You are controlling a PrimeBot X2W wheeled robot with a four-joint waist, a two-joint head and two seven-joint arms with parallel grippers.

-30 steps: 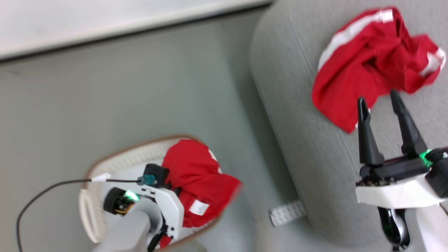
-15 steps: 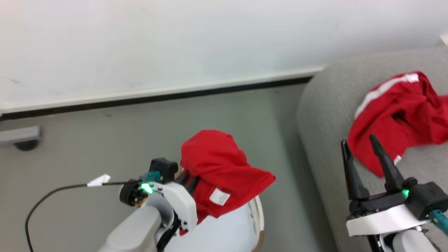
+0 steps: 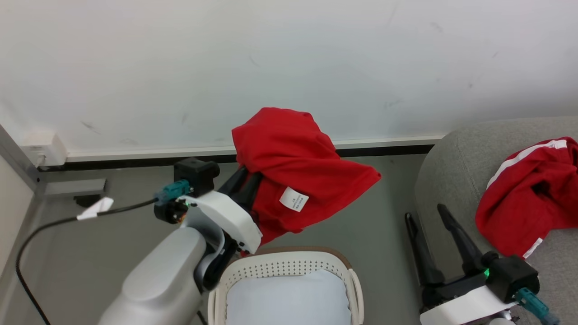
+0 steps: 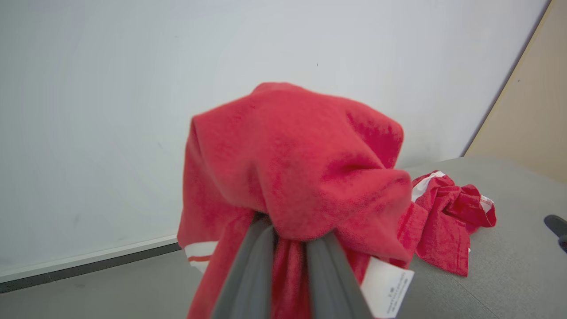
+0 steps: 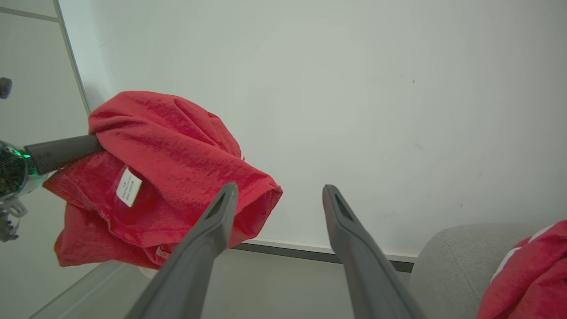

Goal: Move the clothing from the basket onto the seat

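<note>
A red garment (image 3: pixel 293 167) with a small white label (image 3: pixel 293 199) hangs in the air above the basket (image 3: pixel 289 266), draped over the left gripper (image 3: pixel 247 185), which is shut on it. In the left wrist view the fabric (image 4: pixel 301 164) bunches over both fingers (image 4: pixel 248 270) and hides their tips. A second red garment (image 3: pixel 528 198) with white stripe trim lies crumpled on the grey seat (image 3: pixel 451 167). The right gripper (image 3: pixel 424 212) stands open and holds nothing, beside the seat's left edge. The right wrist view has the held garment (image 5: pixel 177 168) to the left of its fingers.
A pale bluish-white pad (image 3: pixel 289 298) lies in the basket. A white wall and a dark baseboard (image 3: pixel 388 151) stand close behind. A black cable (image 3: pixel 45 225) with a white tag trails from the left wrist. A grey fitting (image 3: pixel 72 186) sits on the floor at left.
The left gripper has lifted the red garment out of the basket and well above it. The head camera has tilted up toward the wall. The right gripper stays open.
</note>
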